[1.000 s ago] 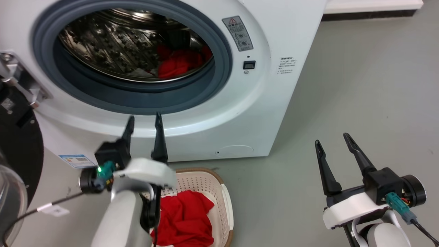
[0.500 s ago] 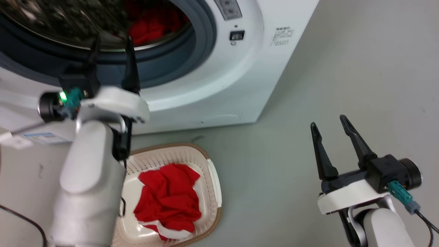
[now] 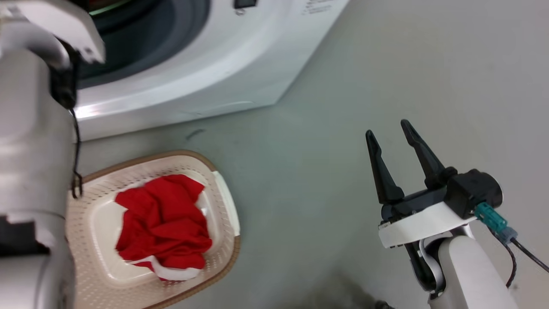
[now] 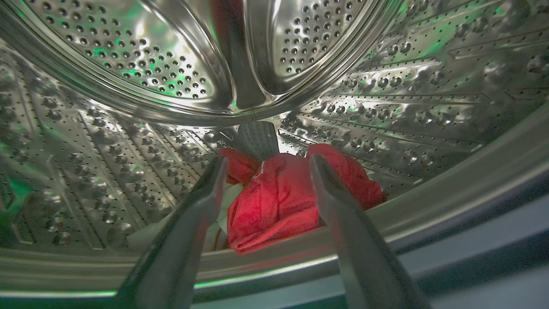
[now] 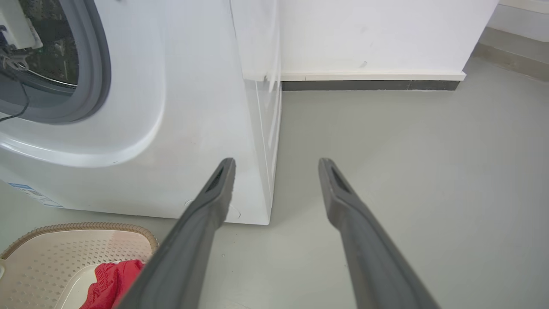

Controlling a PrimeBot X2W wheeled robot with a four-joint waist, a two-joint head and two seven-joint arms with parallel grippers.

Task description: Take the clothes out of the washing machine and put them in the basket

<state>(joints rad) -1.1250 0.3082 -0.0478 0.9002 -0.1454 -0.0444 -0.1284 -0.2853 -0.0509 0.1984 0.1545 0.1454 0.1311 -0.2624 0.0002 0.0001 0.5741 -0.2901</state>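
L gripper [image 4: 268,159]: fingers apart, empty, at mouth of drum [image 4: 128,64] | red garment [image 4: 279,197] on drum bottom beyond tips, framed btwn them | R gripper [image 3: 387,128]: fingers apart, empty, over floor [image 3: 300,171] | head view: basket [image 3: 188,156] holds red clothes [image 3: 163,223], near washing machine [image 3: 193,64]; L wrist view: drum interior.
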